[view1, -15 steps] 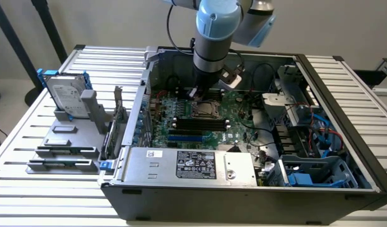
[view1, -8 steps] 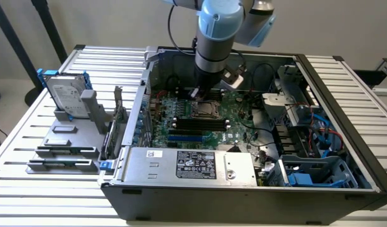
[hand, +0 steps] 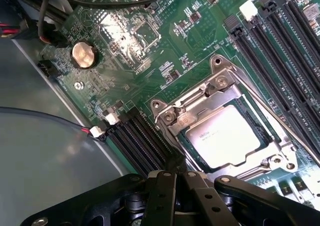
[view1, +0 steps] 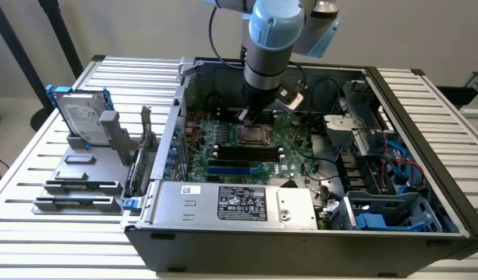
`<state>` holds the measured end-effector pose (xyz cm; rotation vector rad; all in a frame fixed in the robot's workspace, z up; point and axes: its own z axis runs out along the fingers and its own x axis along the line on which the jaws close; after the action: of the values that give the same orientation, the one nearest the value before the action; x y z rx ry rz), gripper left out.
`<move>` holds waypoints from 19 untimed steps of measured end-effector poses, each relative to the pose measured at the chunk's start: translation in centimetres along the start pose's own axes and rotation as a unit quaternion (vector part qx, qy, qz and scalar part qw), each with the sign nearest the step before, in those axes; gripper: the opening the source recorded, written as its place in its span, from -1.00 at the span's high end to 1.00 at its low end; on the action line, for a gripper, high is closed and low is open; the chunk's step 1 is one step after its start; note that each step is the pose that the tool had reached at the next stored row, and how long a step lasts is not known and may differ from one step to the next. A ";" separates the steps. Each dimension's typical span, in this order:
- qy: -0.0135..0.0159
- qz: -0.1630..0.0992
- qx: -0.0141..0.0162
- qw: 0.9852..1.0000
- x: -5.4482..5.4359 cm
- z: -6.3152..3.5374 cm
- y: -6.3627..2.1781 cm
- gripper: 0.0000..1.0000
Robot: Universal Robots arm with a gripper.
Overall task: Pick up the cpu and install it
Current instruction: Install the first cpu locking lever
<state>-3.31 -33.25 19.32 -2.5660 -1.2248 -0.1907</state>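
Robot arm (view1: 274, 35) reaching straight down, gripper (hand: 176, 177) closed.
In the exterior view the pale blue and grey arm hangs nearly vertical from above; in the wrist view its black fingers (hand: 159, 196) sit pressed together, tips side by side.

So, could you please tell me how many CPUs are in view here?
1. The cpu sits on the motherboard, inside the metal socket frame, close by the shut tool. Another could be hidden behind the arm or the case walls.
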 end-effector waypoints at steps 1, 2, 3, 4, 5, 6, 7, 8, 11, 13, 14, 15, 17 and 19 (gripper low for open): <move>0.000 0.000 0.000 1.000 0.0 0.01 0.06 0.79; 0.000 0.000 0.000 1.000 0.1 0.03 0.12 0.79; 0.000 0.000 0.000 1.000 0.1 0.04 0.18 0.79; 0.000 0.000 0.000 1.000 0.2 0.05 0.24 0.79; 0.000 0.000 0.000 1.000 0.2 0.06 0.30 0.79; 0.000 0.000 0.000 1.000 0.3 0.07 0.36 0.79; 0.000 0.000 0.000 1.000 0.3 0.08 0.42 0.79; 0.000 0.000 0.000 1.000 0.4 0.08 0.48 0.79; 0.000 0.000 0.000 1.000 0.5 0.10 0.68 0.79; 0.000 0.000 0.000 1.000 0.6 0.11 0.82 0.79; 0.000 0.000 0.000 1.000 0.7 0.11 0.90 0.79; 0.001 0.000 0.001 1.000 0.7 0.12 0.97 0.79; 0.002 0.000 0.001 1.000 0.8 0.11 1.09 0.79; 0.003 0.000 0.003 1.000 0.8 0.09 1.17 0.79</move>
<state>-1.91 -33.34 19.19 -2.5588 -1.2215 -0.1956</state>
